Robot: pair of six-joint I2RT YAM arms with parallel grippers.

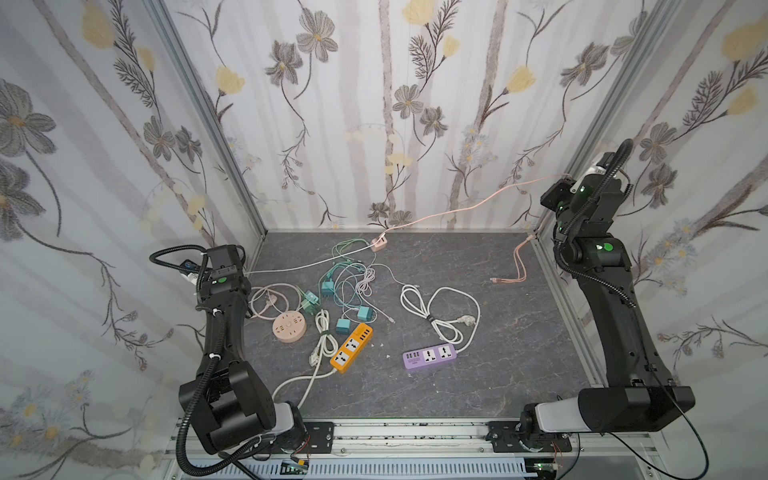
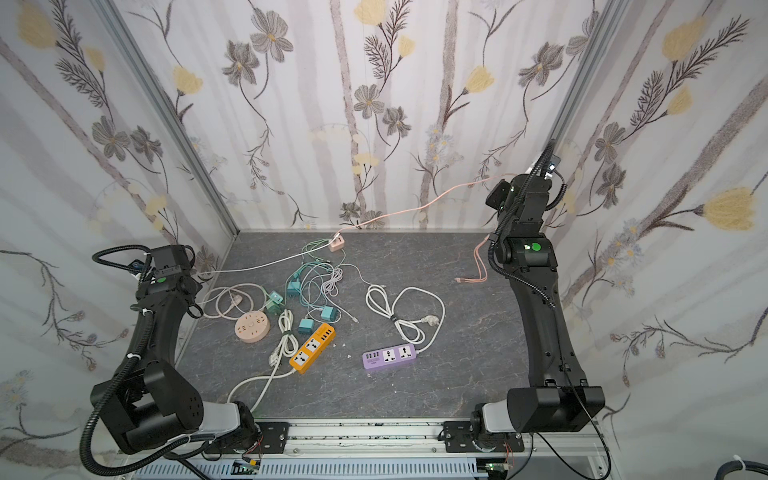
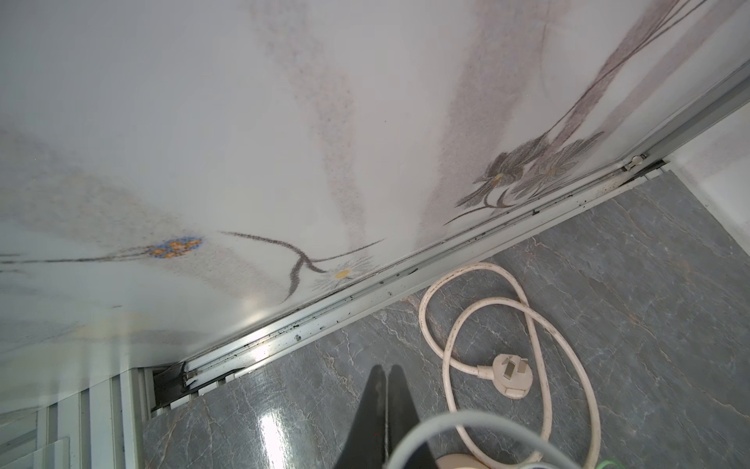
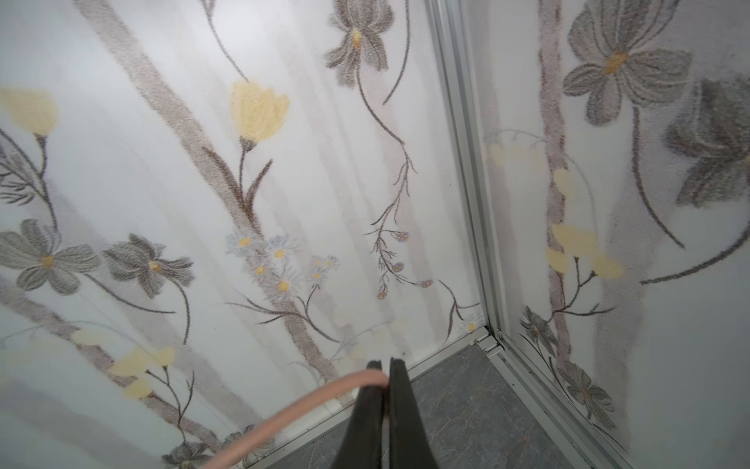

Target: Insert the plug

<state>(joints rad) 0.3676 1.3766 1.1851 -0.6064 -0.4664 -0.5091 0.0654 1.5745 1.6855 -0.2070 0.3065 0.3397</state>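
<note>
1. The right gripper [image 4: 385,363], high by the back right corner, is clamped on the thin salmon-pink cable [image 4: 308,402].
2. The cable slopes down and leftward to the small pink cube-shaped plug adapter [image 1: 379,244] at the back middle of the grey marbled desk [image 1: 519,332]. This is probably the plug to insert, though its prongs are not visible.
3. The lilac rectangular power strip [image 1: 430,356] lies toward the front, long axis left-right, sockets up. The right arm is nearer.
4. The left gripper [image 3: 384,371], by the left wall, is closed. I cannot tell whether it pinches anything.

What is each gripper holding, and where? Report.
The right gripper pinches the pink cable partway along; the left gripper, jaws shut, apparently the white cable.
</note>
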